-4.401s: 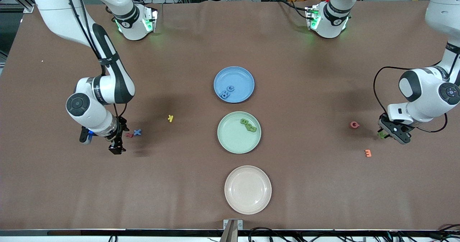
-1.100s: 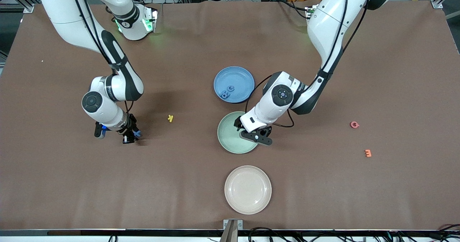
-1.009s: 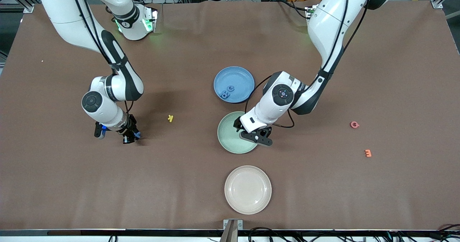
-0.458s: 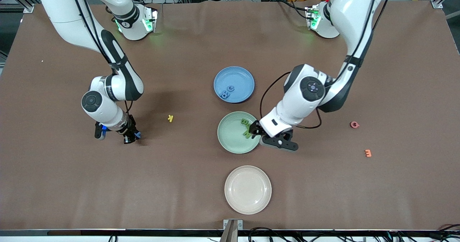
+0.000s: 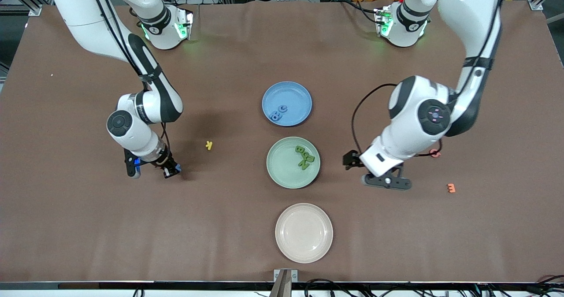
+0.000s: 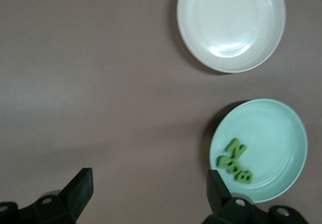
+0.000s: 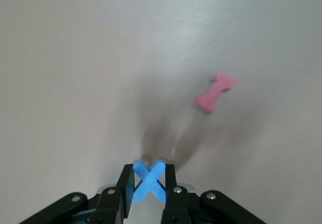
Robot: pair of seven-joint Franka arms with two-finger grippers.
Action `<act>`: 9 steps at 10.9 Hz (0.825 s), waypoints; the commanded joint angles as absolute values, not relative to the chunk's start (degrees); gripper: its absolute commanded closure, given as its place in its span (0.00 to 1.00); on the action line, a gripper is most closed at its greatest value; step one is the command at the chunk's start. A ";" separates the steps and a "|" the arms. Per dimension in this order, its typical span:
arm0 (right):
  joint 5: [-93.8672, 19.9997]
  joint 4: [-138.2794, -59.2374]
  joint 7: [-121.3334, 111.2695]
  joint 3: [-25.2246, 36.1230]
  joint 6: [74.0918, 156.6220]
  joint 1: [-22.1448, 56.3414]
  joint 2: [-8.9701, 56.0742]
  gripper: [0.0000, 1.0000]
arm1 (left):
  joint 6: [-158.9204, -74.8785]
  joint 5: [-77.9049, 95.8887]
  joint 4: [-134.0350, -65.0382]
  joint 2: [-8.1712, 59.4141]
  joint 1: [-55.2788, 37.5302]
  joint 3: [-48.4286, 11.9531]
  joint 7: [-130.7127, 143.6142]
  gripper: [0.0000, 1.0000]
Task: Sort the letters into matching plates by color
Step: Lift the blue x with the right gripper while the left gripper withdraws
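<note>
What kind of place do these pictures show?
Probably a robotics lab: two robot arms are bolted to a table with a brown cover, aluminium framing and cables line its edge, and plates and foam letters lie as practice items.

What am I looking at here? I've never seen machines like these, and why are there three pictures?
These are two robot arms at a brown table, sorting foam letters by color. The wide picture comes from a high camera facing them; the other two come from cameras on each arm's wrist.

In a row lie a blue plate holding two blue letters, a green plate holding green letters, and a bare cream plate.

The right end effector is shut on a blue X, above a pink letter. The left end effector is open and holds nothing, over the table beside the green plate.

Loose letters stay out: yellow, red, orange.
</note>
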State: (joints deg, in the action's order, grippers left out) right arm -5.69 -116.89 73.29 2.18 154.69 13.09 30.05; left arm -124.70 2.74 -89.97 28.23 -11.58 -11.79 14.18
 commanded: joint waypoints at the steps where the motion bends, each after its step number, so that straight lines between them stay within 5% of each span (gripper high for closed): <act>1: -6.24 -115.14 59.55 -0.70 152.42 12.48 27.43 0.95 | -115.86 -0.70 -91.58 22.42 -7.05 -11.78 13.36 0.00; 7: 0.52 -114.35 35.44 -4.65 145.28 15.72 26.63 0.71 | -105.05 -0.88 -90.88 12.32 -2.64 -7.91 11.52 0.00; 9: 0.70 -114.26 27.20 -5.97 145.20 17.40 26.63 0.72 | -99.69 -0.79 -90.36 9.42 -1.15 -7.30 11.34 0.00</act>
